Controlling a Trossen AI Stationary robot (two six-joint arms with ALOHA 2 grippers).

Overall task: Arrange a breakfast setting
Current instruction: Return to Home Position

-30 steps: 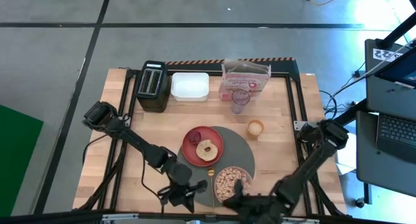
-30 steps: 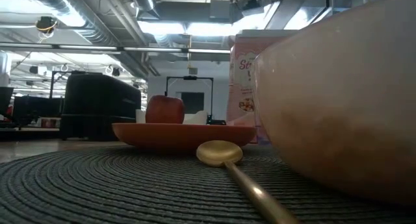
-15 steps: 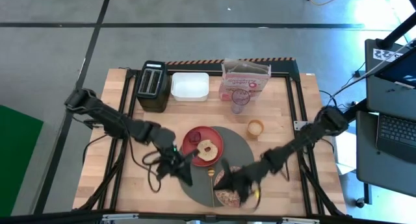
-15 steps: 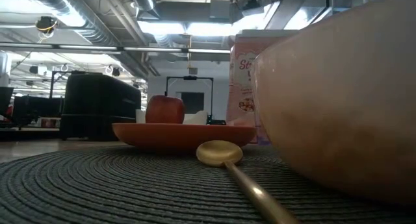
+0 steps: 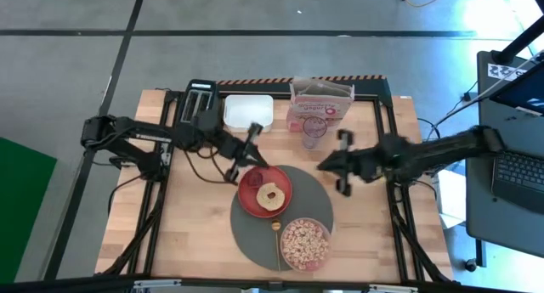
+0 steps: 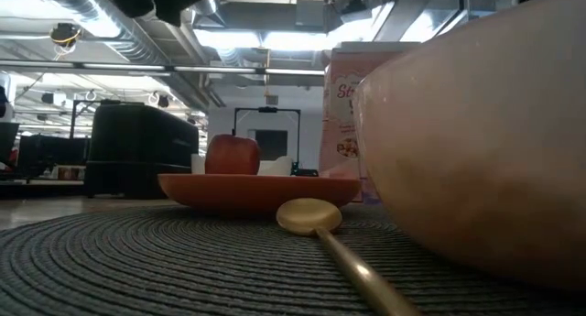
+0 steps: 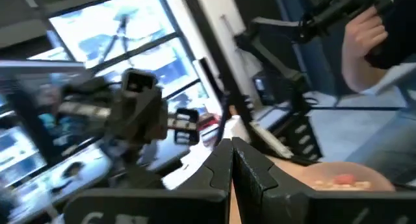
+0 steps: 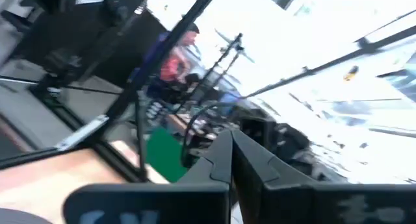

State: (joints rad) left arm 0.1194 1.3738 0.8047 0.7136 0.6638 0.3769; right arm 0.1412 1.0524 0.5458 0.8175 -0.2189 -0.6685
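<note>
Both arms had swung up and away from the near edge of the mat (image 5: 255, 233) since a second earlier, and nothing in the setting had shifted. The left tool (image 7: 231, 162) hung over the table (image 5: 195, 225) between the toaster (image 5: 194, 96) and the plate (image 5: 246, 198). The right tool (image 8: 231, 152) hung just off the mat's right side. Each wrist view showed its fingers pressed together, holding nothing.

I judged the arranging itself done. The plate sat on the far left part of the mat, overhanging its rim. It carried the toast (image 5: 271, 194) at its middle and the fruit piece (image 5: 253, 179) toward its far left edge. The bowl (image 5: 305, 242) stood on the near part of the mat, filled with cereal rings. The spoon (image 5: 278, 238) lay on the mat just left of the bowl. The box (image 5: 321, 106) stood at the far edge, well apart from the mat, beside the tub (image 5: 248, 112), whose contents I could not make out. To my eye, only parking the arms was left.
</note>
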